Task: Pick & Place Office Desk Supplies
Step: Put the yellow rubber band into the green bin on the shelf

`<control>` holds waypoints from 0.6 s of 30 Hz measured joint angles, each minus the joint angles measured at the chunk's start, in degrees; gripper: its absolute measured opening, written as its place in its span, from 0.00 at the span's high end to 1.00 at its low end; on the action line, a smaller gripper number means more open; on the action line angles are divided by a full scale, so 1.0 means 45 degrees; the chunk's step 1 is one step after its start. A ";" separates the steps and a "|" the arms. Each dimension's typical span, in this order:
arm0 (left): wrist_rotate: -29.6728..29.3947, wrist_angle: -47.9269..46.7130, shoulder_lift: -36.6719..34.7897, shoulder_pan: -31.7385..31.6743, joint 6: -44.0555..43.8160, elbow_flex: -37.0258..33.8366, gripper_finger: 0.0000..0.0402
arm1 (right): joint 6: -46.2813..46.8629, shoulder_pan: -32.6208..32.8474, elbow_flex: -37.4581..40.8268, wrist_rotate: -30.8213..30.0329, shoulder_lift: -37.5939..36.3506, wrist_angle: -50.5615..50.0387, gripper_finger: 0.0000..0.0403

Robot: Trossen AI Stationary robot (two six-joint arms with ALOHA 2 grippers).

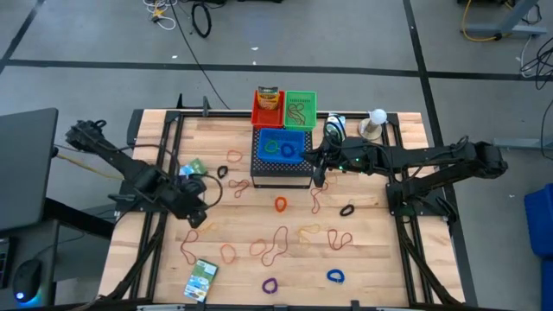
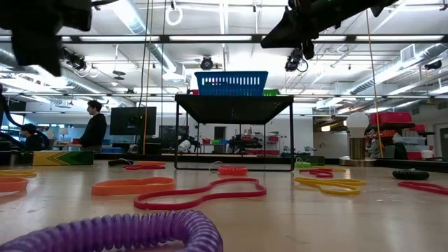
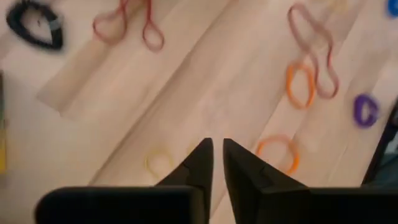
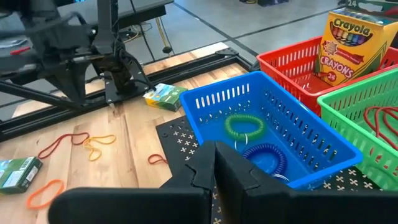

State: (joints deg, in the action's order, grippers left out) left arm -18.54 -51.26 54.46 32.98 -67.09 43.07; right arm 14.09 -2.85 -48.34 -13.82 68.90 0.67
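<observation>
Item: faint tan rubber band, flat on the worktop, well short of the big black perforated box and toward the left arm's side.

Relation to fingers: lies just beside the left gripper, a little off to one side of the tips rather than between them. The fingers are closed almost together, holding nothing. An orange band lies equally near on the other side (either could be the target; I judge a small sideways shift and an opening are needed first).

Nearer arm: left.

Right gripper: at the box's edge beside the blue basket, fingers closed, apparently empty. The basket holds a green loop and a blue loop.
</observation>
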 joint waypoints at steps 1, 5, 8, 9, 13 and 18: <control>0.0229 -0.0021 0.0179 0.0135 -0.0064 0.0000 0.86 | 0.0000 0.0000 0.0000 0.0000 0.0000 0.0005 0.95; 0.1163 -0.0004 0.1308 0.0532 -0.0119 0.0000 0.79 | 0.0000 0.0000 0.0000 -0.0024 0.0000 0.0007 0.95; 0.1276 -0.0006 0.2303 0.0871 -0.0114 0.0000 0.75 | 0.0000 0.0000 0.0000 -0.0024 0.0000 0.0010 0.95; 0.1339 -0.0001 0.2621 0.0955 -0.0136 0.0000 0.73 | 0.0000 0.0000 0.0000 -0.0022 0.0000 0.0010 0.95; 0.2213 0.0317 0.3707 0.1032 -0.0176 0.0000 0.69 | 0.0003 0.0000 0.0000 -0.0019 0.0003 0.0010 0.95; 0.1881 0.0825 0.4035 0.1213 0.0141 -0.0035 0.64 | 0.0000 0.0000 0.0000 -0.0015 0.0005 0.0010 0.95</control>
State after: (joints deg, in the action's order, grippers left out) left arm -10.08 -47.55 72.62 38.44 -66.45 42.91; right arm 14.09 -2.85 -48.34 -13.89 68.93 0.71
